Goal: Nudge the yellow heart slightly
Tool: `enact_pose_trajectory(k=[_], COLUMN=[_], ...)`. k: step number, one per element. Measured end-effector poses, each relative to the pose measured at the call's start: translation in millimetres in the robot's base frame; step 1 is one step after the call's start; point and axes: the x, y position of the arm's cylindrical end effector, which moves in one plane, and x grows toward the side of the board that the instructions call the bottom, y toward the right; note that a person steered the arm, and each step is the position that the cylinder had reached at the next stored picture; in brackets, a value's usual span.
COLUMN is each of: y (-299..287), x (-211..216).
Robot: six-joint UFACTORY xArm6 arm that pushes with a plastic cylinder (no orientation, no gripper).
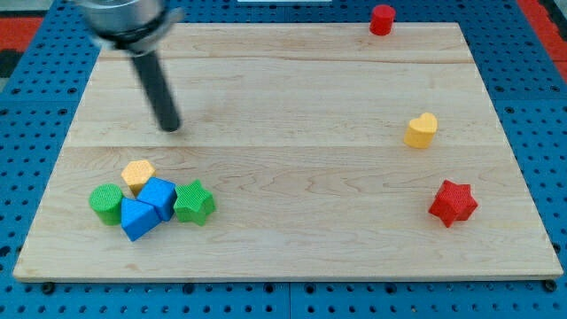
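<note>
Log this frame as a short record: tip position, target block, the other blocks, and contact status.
tip: my tip rests on the wooden board, upper left of the view
target: yellow heart block, at the view's right, far from the tip
contact: none; the tip touches no block
cluster: lower left, below the tip; yellow hexagonal block, green cylinder block, two blue blocks, green star block
others: red star block below the heart; red cylinder block at the board's top edge
</note>
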Motion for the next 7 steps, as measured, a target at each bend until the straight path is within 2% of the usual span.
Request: enact_pose_trajectory(k=[1, 2, 3, 4, 5, 7], y=[98, 196, 295, 363, 372, 365], x=[-9, -51, -120, -193, -210, -212])
